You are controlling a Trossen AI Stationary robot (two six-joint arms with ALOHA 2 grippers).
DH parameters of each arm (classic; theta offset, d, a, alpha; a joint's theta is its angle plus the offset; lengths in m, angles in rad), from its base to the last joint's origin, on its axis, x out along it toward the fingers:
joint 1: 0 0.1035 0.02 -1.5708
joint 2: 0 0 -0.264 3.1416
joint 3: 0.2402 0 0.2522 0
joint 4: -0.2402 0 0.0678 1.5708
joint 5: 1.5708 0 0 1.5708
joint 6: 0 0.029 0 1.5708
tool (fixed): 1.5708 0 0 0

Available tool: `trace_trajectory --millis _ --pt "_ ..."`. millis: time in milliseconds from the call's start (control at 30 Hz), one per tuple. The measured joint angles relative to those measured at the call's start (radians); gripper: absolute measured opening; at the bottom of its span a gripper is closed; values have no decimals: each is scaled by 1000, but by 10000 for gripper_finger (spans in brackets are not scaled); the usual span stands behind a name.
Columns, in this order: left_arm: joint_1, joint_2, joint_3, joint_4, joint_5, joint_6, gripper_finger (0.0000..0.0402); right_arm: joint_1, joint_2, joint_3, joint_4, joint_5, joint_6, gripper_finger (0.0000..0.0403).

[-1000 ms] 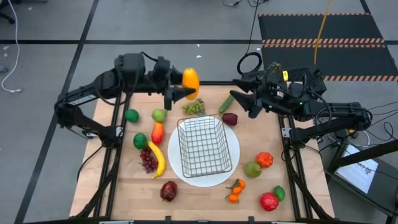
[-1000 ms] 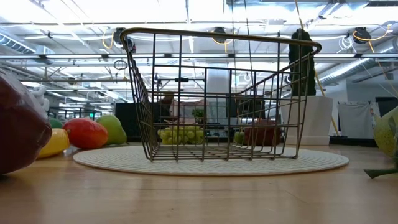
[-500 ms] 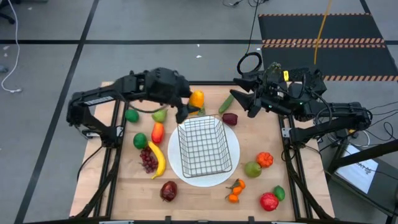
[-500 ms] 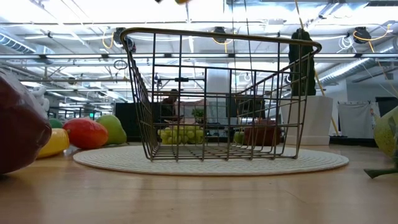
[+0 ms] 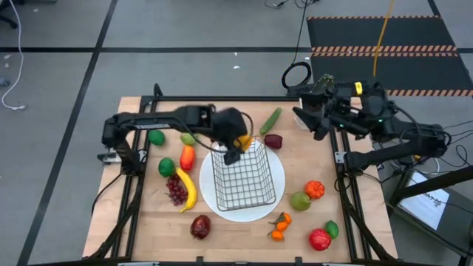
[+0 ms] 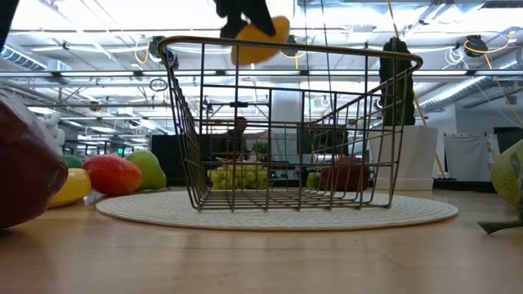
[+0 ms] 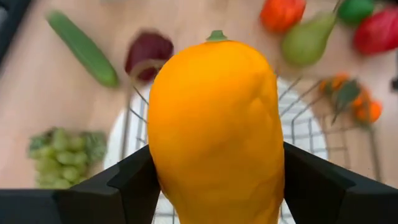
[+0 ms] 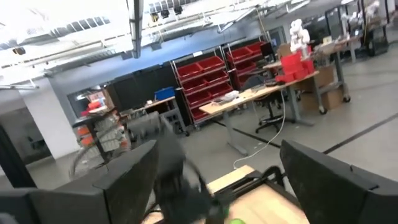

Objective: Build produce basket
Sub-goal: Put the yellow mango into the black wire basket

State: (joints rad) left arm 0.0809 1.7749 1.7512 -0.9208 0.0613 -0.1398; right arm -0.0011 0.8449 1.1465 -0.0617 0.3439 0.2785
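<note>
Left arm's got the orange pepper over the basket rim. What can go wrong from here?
1. The left gripper holds the orange pepper above the far rim of the basket, not its middle. Released here, it may clip the wire and bounce out onto the white plate.
2. The basket is light mesh merely resting on the plate; a descending finger could hook the rim and shift or tip it.
3. The right gripper is drawing away, open, at the far right edge, seemingly clear.

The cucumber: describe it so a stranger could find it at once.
Start at the wire basket on the white plate mid-table. Beyond the basket's far right corner lies the cucumber, next to a dark red fruit. It is the only long, slim, green piece.
</note>
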Motion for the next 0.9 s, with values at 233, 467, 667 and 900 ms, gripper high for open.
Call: trace_trajectory --millis 233,467,667,900 --pt "-30 135 0 -12 0 -11 278 -25 -67 0 -31 0 -84 332" --pt "-31 241 0 -22 -16 -44 278 -31 -102 0 -73 0 -95 332" --pt "-29 292 0 -66 -68 -49 278 -32 -129 0 -124 -5 -109 332" --pt "-29 319 0 -72 -100 -64 278 -32 -157 0 -162 -7 -127 332"
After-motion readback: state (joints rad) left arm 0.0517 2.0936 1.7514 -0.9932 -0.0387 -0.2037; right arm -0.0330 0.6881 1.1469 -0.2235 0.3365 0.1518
